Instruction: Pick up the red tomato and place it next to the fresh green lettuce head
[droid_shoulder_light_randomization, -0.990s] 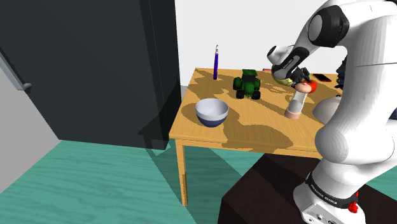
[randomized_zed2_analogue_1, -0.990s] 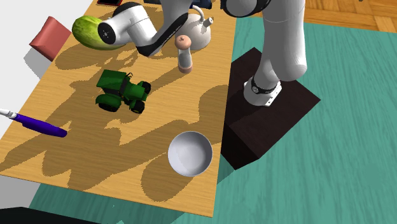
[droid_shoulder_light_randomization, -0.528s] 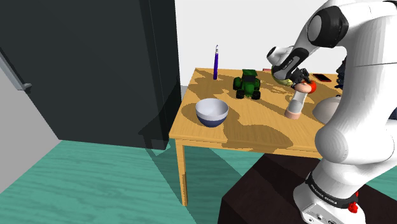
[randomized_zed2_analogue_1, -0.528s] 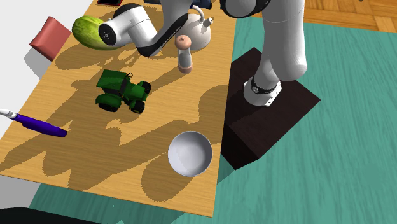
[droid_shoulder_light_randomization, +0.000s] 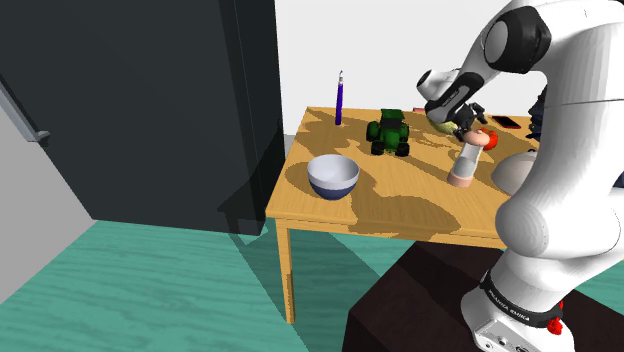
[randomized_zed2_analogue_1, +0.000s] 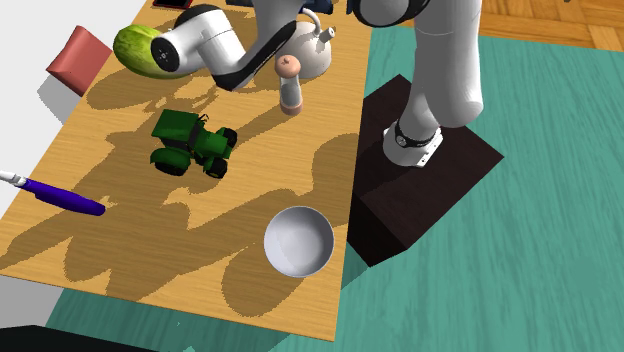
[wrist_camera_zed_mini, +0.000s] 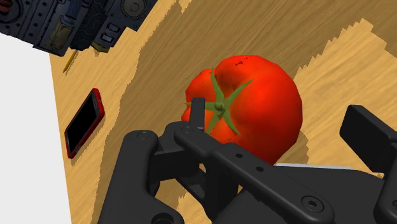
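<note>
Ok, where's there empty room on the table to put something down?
The widest bare wood lies between the green toy tractor, the bowl and the purple stick. A smaller strip runs from the tractor to the grinder. The end with the lettuce, kettle and arm is crowded.

The jaws stand apart with a red tomato (wrist_camera_zed_mini: 254, 105), green stalk up, between them on the wooden bench (wrist_camera_zed_mini: 331, 57). One finger (wrist_camera_zed_mini: 198, 116) is close against its side and the other stands clear. Beyond the closer finger lies a red-edged phone (wrist_camera_zed_mini: 84, 123).
</note>
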